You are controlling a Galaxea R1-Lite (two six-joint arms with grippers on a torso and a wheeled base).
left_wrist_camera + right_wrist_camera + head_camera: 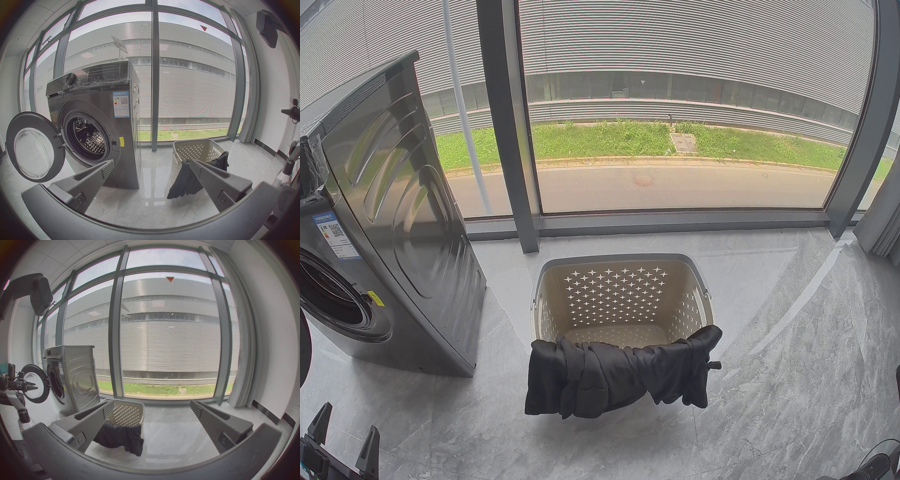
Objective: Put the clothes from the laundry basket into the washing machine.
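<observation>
Hovering with left gripper (151,163) and right gripper (151,403) both spread and empty; ahead, 1 black garment (612,375) draped over the basket (619,257) rim, likely for easy grabbing; washing machine (93,103) door (32,147) open before the left.

Left end effector (150,163), right end effector (151,403) agape.

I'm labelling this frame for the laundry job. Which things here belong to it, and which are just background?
Job:
laundry basket
black garment, draped over the basket's near rim
washing machine, its door open
left gripper and right gripper, both open

Background:
window
curtain
</observation>
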